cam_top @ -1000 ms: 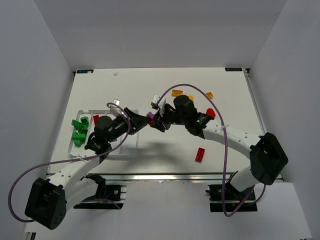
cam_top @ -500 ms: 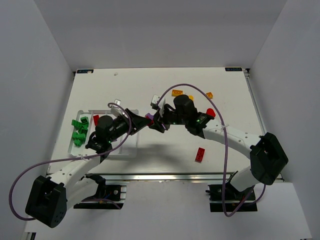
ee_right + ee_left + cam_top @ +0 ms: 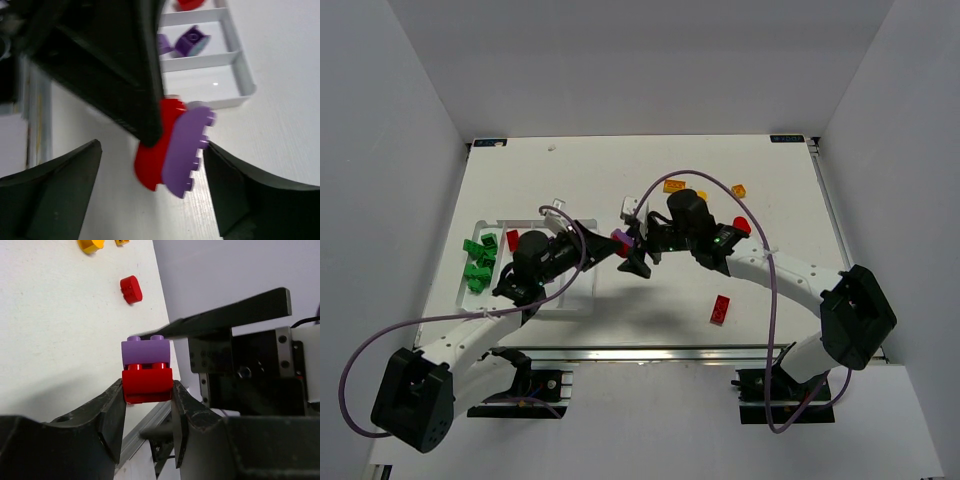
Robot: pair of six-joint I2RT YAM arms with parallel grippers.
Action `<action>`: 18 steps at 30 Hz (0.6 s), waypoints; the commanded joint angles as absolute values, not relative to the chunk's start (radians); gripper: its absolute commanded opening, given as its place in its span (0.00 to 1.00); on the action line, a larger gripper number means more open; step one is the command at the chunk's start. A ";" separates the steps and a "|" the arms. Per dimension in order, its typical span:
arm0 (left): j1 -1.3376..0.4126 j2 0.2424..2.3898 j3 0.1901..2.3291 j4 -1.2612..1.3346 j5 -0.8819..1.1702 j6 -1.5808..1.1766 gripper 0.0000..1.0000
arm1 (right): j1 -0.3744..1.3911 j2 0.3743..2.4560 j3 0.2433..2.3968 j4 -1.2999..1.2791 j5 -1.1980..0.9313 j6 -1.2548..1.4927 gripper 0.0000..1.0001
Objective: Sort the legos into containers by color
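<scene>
1. Top view: the left fingers [image 3: 603, 243] and right fingers [image 3: 636, 264] meet above the table [image 3: 620, 170], just right of the tray [image 3: 570, 306]. Between them is a red brick [image 3: 621, 246] with a purple brick [image 3: 619, 237] joined to it. Green bricks [image 3: 478, 262] lie at the tray's left end. A loose red brick [image 3: 721, 310], an orange brick [image 3: 674, 185] and a yellow brick [image 3: 739, 190] lie on the table to the right.
2. Left wrist view: the left fingers [image 3: 114, 407] are clenched on the sides of the red brick [image 3: 147, 382]. The purple brick [image 3: 146, 351] sits on top of it, studs up, clear of those fingers. One right finger [image 3: 225, 315] crosses just above the studs; whether it touches them I cannot tell.
3. Right wrist view: the right fingers [image 3: 75, 175] are spread wide on either side of the red brick [image 3: 152, 160] and purple brick [image 3: 185, 145], touching neither. Behind them, purple pieces [image 3: 192, 39] lie in one compartment of the tray [image 3: 240, 75].
</scene>
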State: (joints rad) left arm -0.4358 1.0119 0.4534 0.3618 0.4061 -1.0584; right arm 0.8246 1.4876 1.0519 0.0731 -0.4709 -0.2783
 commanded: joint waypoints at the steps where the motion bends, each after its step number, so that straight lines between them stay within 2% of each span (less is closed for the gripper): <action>1: -0.446 1.008 0.492 0.339 0.399 -0.997 0.12 | 0.821 1.468 1.118 -0.007 -0.671 -0.405 0.89; 2: -0.449 1.003 0.495 0.310 0.388 -0.967 0.12 | 0.816 1.468 1.126 -0.050 -0.746 -0.437 0.89; 7: -0.449 0.936 0.520 0.174 0.350 -0.850 0.10 | 0.799 1.470 1.138 -0.133 -0.775 -0.538 0.89; 11: -0.449 0.881 0.541 0.022 0.342 -0.676 0.08 | 0.750 1.468 1.163 -0.248 -0.891 -0.630 0.89; 18: -0.449 0.727 0.470 -0.009 0.461 -0.437 0.03 | 0.657 1.546 1.302 -0.470 -1.075 -0.782 0.89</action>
State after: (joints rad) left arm -0.4507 0.7921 0.4984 0.0200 0.3969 -0.5869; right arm 0.6674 1.5093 1.2201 -0.3309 -0.9417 -0.6804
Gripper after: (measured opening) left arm 0.465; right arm 0.895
